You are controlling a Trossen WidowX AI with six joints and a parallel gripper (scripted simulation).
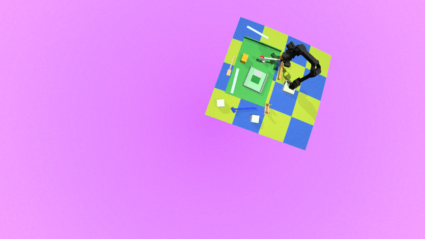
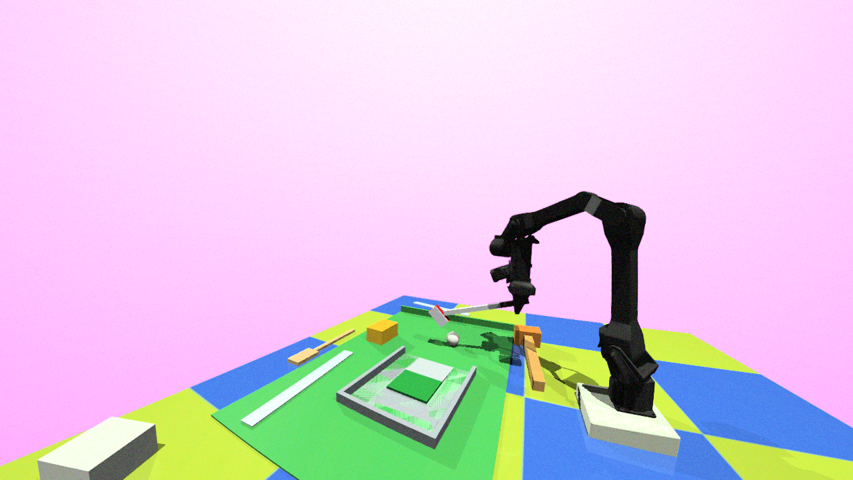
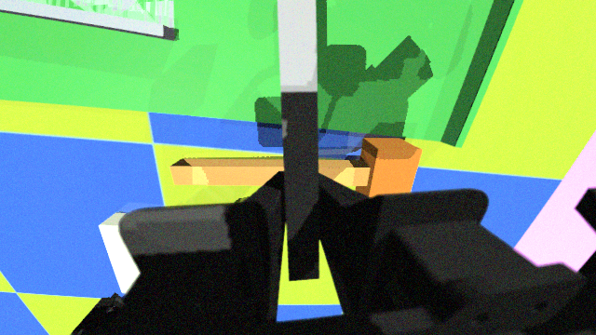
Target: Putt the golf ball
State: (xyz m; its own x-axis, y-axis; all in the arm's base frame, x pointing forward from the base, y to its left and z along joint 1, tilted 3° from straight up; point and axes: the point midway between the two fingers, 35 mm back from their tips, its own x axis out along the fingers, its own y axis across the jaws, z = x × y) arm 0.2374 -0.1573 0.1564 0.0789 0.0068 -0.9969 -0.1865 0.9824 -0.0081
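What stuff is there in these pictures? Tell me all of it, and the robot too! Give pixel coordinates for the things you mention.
golf ball (image 2: 452, 339): one, white, on the green mat
red putter (image 1: 261, 56) (image 2: 438, 313) (image 3: 299, 51): one, red and white head, white and black shaft, in the gripper
raised green (image 1: 255, 78) (image 2: 416, 385): one, dark green, inside the grey walls
ramp (image 1: 258, 73) (image 2: 430, 368): one, pale grey, beside the raised green
yellow-orange block (image 1: 244, 58) (image 2: 382, 331): one, on the mat
blue putter (image 1: 245, 109): one, near the mat
orange mallet (image 1: 280, 71) (image 2: 534, 365) (image 3: 396, 167): one, by the mat
tan paddle (image 1: 228, 72) (image 2: 303, 356): one, beside the mat
tan wooden thing (image 1: 267, 109): one, at the mat's corner
white strips: two, one on the mat
white blocks: two, near the mat
arm (image 1: 310, 56) (image 2: 624, 274): one, black, on a white base
gripper (image 1: 281, 60) (image 2: 518, 305) (image 3: 295, 177): one, black, holding the red putter
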